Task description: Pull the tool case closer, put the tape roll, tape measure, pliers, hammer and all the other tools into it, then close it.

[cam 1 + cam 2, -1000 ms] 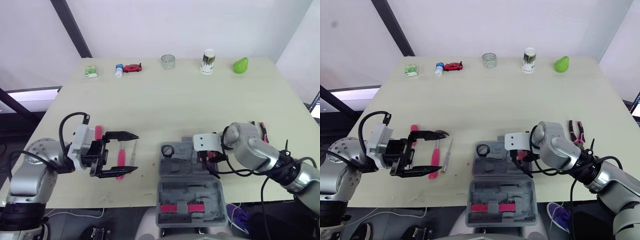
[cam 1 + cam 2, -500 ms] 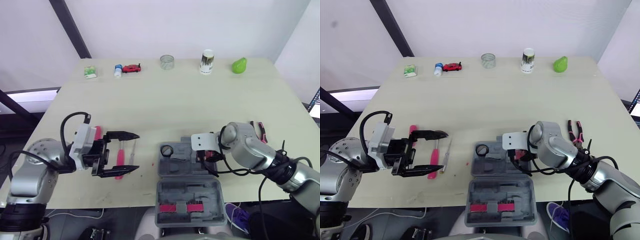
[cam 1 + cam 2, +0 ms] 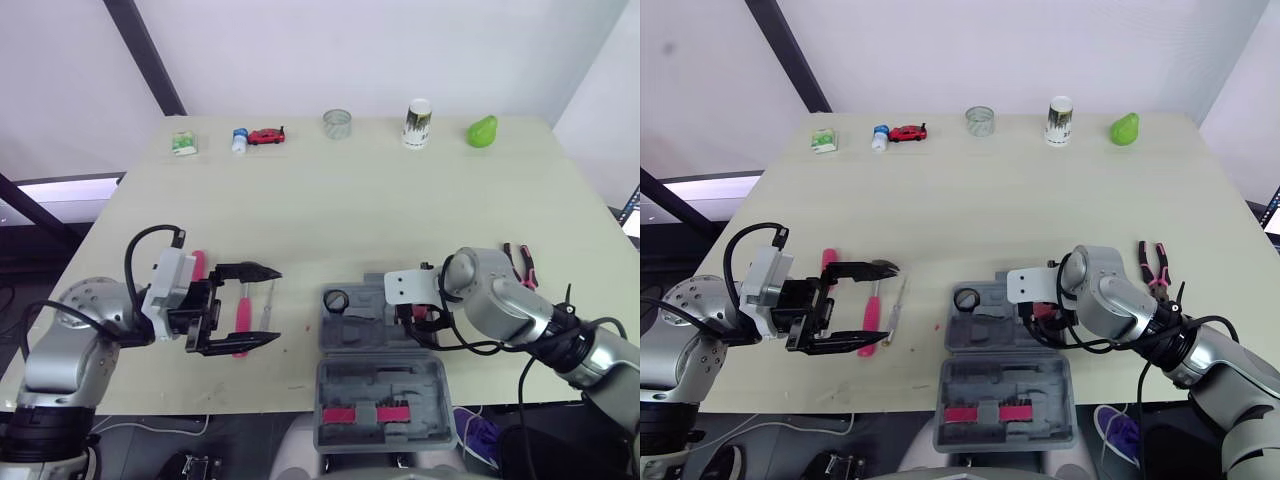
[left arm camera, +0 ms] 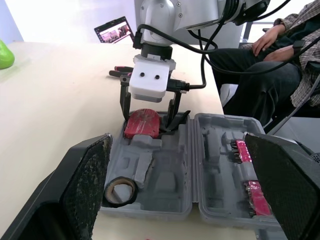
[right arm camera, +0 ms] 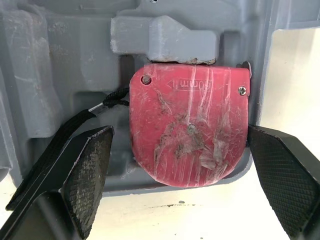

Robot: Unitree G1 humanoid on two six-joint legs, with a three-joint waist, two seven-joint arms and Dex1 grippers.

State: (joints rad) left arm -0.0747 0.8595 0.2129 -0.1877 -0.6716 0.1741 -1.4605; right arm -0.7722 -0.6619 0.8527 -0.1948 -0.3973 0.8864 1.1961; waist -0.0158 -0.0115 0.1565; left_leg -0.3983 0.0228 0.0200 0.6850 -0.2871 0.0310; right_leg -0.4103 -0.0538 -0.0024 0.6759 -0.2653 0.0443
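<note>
Your right gripper: jaws spread, one finger on each side of the red tape measure, which lies at the right end of the open tool case. The tape roll sits in its far left corner. Your left gripper: jaws spread above pink-handled tools left of the case. Pliers lie on the table, to the right.

Bare table behind the tool case
The right gripper, jaws spread, blocks the case's right end; pink-handled tools lie to its left.
</note>
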